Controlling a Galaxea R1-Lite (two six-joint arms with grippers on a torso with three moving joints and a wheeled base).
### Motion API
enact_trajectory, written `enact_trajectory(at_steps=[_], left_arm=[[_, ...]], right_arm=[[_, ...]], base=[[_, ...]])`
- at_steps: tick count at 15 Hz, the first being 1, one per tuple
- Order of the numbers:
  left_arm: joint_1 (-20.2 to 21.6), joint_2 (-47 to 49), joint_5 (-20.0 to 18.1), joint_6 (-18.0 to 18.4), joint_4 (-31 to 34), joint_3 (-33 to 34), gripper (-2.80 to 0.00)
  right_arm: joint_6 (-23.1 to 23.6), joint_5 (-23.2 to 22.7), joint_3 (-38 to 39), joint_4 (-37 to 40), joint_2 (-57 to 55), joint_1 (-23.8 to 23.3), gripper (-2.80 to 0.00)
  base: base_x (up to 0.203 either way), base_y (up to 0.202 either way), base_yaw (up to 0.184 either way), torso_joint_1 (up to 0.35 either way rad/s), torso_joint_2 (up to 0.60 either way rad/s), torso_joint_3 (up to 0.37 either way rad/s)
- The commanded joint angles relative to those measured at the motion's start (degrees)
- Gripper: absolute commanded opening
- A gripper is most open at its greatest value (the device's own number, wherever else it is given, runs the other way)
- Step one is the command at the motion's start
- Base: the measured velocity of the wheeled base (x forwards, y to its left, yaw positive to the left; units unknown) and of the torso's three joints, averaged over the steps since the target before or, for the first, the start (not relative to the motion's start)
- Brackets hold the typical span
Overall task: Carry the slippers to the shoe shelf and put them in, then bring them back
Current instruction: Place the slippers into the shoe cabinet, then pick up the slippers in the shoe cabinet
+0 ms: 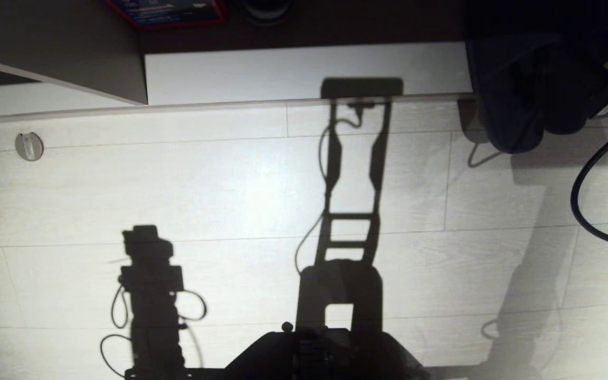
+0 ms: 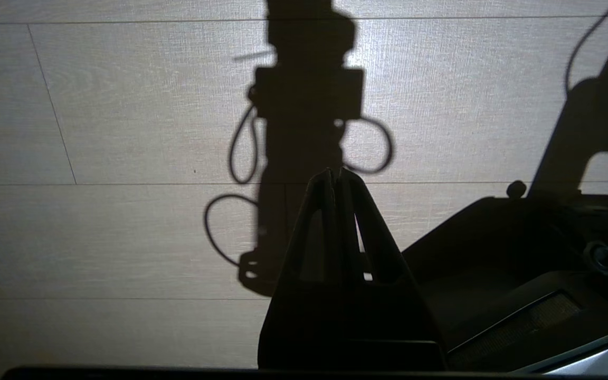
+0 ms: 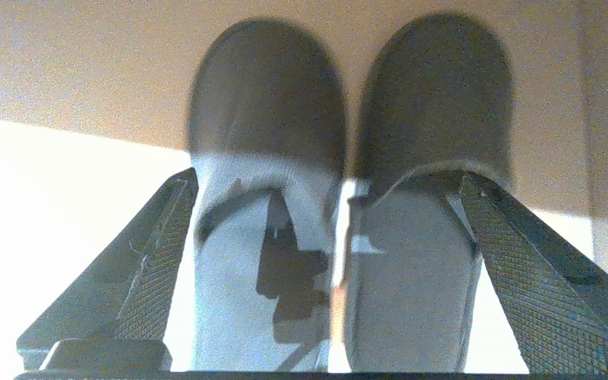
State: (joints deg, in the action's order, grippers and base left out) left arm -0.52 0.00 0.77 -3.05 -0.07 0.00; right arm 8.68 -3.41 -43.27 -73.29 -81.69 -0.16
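1. The right gripper (image 3: 330, 264) is spread wide; in the right wrist view its two textured fingers (image 3: 520, 274) stand one on each outer side of the slippers (image 3: 335, 158), with the pair between them; whether the fingers press the slippers or only stand beside them I cannot tell.
2. The slippers lie side by side, close together, with rounded dark toes pointing away from the gripper; the open heel parts look pale blue-grey and are nearest to the gripper.
3. The toes are in the shade over a pale board; the heel parts are in bright light.
4. In the head view the right arm is at about 2 o'clock, very dark, and a dark slipper shape (image 1: 510, 105) hangs there at the front edge of the shelf (image 1: 304, 74); a black cable (image 1: 583, 200) curves just under it, at 3 o'clock.
5. The shelf runs across 12 o'clock, a pale board with a dark back; a slanted panel (image 1: 72, 58) stands at 10 o'clock.
6. The left gripper (image 2: 335, 177) is pressed together, tips touching, holding nothing; it hangs over the pale floor (image 2: 98, 132), well apart from the slippers.
7. On the floor the robot's shadows fall; a small round disc (image 1: 29, 146) lies at 9 o'clock.
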Motion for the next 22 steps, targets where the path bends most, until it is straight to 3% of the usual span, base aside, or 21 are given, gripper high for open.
enact_trajectory(at_steps=[1,3,4,8,15,17,22], left_arm=[[0.00,0.00,0.02,-0.03,-0.01,0.00,-2.80],[0.00,0.00,0.02,-0.03,-0.01,0.00,-2.80],[0.00,0.00,0.02,-0.03,-0.01,0.00,-2.80],[0.00,0.00,0.02,-0.03,-0.01,0.00,-2.80],[0.00,0.00,0.02,-0.03,-0.01,0.00,-2.80],[0.00,0.00,0.02,-0.03,-0.01,0.00,-2.80],[0.00,0.00,0.02,-0.03,-0.01,0.00,-2.80]], right_arm=[[1.13,-0.20,3.15,-0.42,2.56,0.97,0.00],[2.17,-0.37,4.26,-0.30,3.41,1.43,0.00],[2.94,-0.43,6.65,-0.20,5.19,1.77,-2.80],[5.70,-0.63,15.46,0.72,11.43,2.54,-2.80],[5.96,0.66,25.10,11.29,19.90,3.64,-2.80],[5.94,3.06,30.79,14.71,25.54,3.60,-2.80],[5.67,7.79,35.43,20.88,33.64,3.59,-2.80]], base=[[0.000,0.000,0.000,0.000,0.00,0.000],[0.000,0.000,0.000,0.000,0.00,0.000],[0.000,0.000,0.000,0.000,0.00,0.000],[0.000,0.000,0.000,0.000,0.00,0.000],[0.000,0.000,0.000,0.000,0.00,0.000],[0.000,0.000,0.000,0.000,0.00,0.000],[0.000,0.000,0.000,0.000,0.00,0.000]])
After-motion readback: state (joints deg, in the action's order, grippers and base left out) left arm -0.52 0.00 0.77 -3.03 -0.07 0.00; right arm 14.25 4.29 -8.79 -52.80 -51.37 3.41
